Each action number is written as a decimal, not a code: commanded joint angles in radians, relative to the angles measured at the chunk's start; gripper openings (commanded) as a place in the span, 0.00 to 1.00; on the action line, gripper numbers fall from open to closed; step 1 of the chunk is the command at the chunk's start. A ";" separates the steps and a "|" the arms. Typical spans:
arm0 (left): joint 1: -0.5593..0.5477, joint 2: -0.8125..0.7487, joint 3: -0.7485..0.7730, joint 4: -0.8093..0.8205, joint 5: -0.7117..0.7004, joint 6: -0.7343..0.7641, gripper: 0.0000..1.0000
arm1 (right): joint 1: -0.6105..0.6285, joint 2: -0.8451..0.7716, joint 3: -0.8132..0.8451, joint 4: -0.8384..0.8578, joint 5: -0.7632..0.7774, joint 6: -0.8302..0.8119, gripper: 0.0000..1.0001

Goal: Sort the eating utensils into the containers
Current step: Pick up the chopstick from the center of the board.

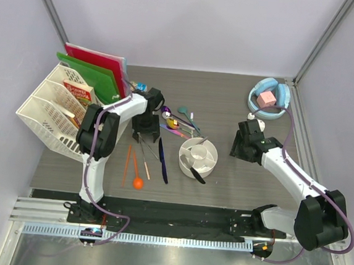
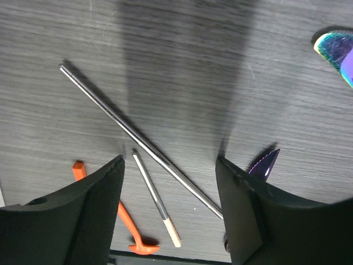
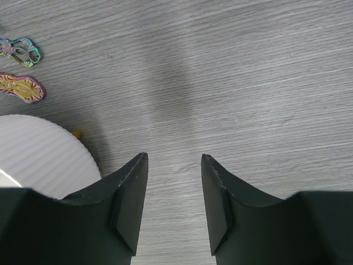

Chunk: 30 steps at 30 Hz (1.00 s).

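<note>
While my left gripper (image 2: 171,182) hangs with fingers spread above a long silver rod (image 2: 140,141) and a shorter cream-tipped rod (image 2: 155,204), pinching neither, my right gripper (image 3: 174,182) stands less widely spread over bare wood, holding nothing. The white divided cup (image 1: 198,157) sits mid-table between both grippers. One dark utensil (image 1: 197,174) leans out over its near rim; what the other compartments hold I cannot tell. Loose utensils lie left of the cup: orange chopsticks (image 1: 126,164), orange spoon (image 1: 137,180), dark blue knife (image 1: 162,159). A lattice rack (image 1: 45,112) bounds the left edge and a pair of blue headphones (image 1: 252,102) the far right corner. Open table (image 1: 229,106) lies right of and beyond the cup.
</note>
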 commanded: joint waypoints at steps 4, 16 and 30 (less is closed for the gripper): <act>0.004 0.030 -0.061 0.093 -0.007 0.010 0.65 | -0.011 -0.030 0.010 0.010 -0.003 0.001 0.49; 0.002 0.070 -0.027 0.143 -0.027 0.033 0.54 | -0.011 -0.037 0.023 -0.026 -0.004 0.001 0.49; 0.002 0.090 -0.033 0.171 0.036 0.056 0.00 | -0.013 -0.041 0.035 -0.038 -0.009 0.001 0.49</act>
